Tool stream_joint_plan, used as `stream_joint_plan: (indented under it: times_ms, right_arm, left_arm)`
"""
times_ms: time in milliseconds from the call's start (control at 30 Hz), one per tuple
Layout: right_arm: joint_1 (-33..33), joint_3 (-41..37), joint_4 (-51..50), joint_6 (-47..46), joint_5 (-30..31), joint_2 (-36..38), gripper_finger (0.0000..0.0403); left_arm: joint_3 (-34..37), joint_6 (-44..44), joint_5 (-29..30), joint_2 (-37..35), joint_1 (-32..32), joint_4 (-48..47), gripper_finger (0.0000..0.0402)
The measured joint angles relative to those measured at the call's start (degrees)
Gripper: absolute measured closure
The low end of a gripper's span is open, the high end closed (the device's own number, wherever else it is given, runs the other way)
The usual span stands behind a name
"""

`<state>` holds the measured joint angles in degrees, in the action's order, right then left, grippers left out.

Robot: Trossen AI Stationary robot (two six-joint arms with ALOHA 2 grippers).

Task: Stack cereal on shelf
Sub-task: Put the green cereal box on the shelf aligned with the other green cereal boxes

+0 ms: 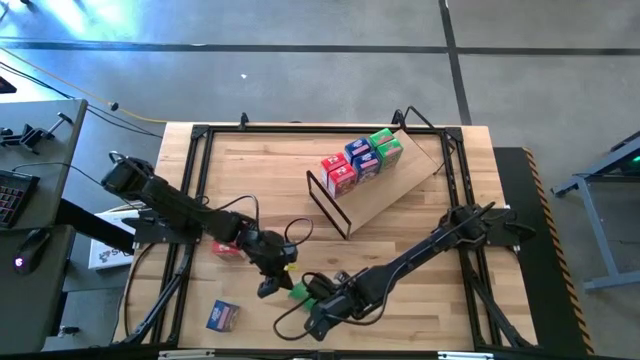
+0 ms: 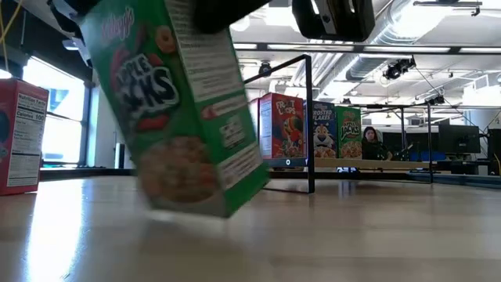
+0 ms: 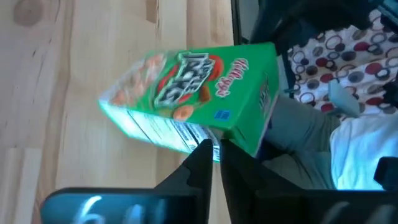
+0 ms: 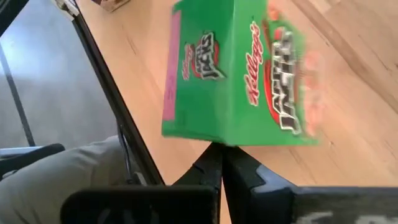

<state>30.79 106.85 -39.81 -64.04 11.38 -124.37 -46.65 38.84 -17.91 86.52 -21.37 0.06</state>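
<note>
Near the front edge of the pale, plank-grained wooden bench [image 1: 260, 170], a small green cardboard cereal box [image 2: 184, 117] hangs tilted, one lower corner close to the wood. Its glossy front reads "Kellogg's" in red script, with the letters of "Apple Jacks" in black and white over a picture of orange and green rings. A side panel carries fine print too small to read.

The right end effector [image 1: 318, 297] has its two dark fingers pressed together, clamped on the box's edge. The left end effector [image 1: 270, 287] comes in from the other side. Its fingers are all but together, with their tips against the box. I cannot tell whether it grips.

Further back stands the slanted light plywood shelf [image 1: 390, 195] with a thin black wire frame [image 1: 325, 200] at its lower end. A cluster of red, blue and green cartons [image 1: 362, 160] rests on it. From bench height they read "Froot Loops", "Frosted Flakes" and "Apple Jacks".

A red carton [image 2: 19, 137] stands to the left, showing a white nutrition panel with "Calories 100". A blue carton [image 1: 222, 316] lies at the front left corner.
</note>
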Motion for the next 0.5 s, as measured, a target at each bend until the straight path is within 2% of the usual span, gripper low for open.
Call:
stream_joint_plan:
  times_ms: [267,500]
  right_arm:
    - [-1.4,0.0,-2.7,-0.4,-1.7,0.0,0.0398]
    - [-1.7,0.0,-4.1,0.0,-2.4,0.0,0.0333]
  left_arm:
    - [0.0,-1.7,0.0,0.0,0.8,-0.4,0.0339]
    - [0.0,-4.5,0.4,0.0,0.2,-0.6,0.0321]
